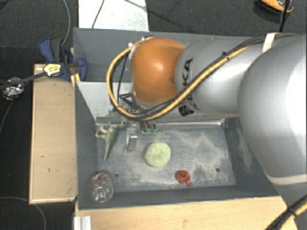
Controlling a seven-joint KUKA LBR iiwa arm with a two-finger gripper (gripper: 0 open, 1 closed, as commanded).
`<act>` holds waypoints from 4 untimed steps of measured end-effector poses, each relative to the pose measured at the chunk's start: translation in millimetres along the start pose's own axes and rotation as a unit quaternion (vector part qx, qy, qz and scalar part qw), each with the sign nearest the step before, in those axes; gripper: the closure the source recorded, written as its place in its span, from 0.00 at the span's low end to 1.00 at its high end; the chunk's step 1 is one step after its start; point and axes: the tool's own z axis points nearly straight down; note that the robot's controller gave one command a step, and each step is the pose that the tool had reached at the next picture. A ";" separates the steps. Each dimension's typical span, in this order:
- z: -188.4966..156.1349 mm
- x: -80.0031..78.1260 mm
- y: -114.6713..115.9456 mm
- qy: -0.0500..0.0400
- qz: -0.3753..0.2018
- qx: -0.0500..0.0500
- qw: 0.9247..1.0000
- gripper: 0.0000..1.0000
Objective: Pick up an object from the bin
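In the camera view, at the back of the grey bin (158,195), the tool (139,135) is hanging low over the floor, under the arm's orange cover (156,68). Whether it is open or closed I cannot tell, since the cover and cables are hiding most of it; nothing is showing as gripped.

The nearest thing is a pale green round lump (157,155), which is lying near the middle of the bin floor, just toward the view's bottom and a little to the right of the tool, and apart from it. Being round, it is offering no long axis, so, as I judge it, any approach angle is serving equally well. It is looking soft and matte, somewhat like a sponge or a fuzzy ball, and it is sitting clear of everything else.

To the tool's left a green leafy toy (109,135) is lying by the bin's left wall, its long axis running up and down the view. Farther off, a small red thing (183,177) is resting near the front wall and a clear glassy piece (101,187) is sitting in the front left corner.
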 end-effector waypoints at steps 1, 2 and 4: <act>-5.0 -1.5 -1.0 -0.004 0.002 -0.001 1.000 0.00; -7.4 8.4 -15.9 -0.003 -0.096 -0.001 0.995 0.00; 0.8 12.8 -62.7 -0.003 -0.100 -0.001 0.995 0.00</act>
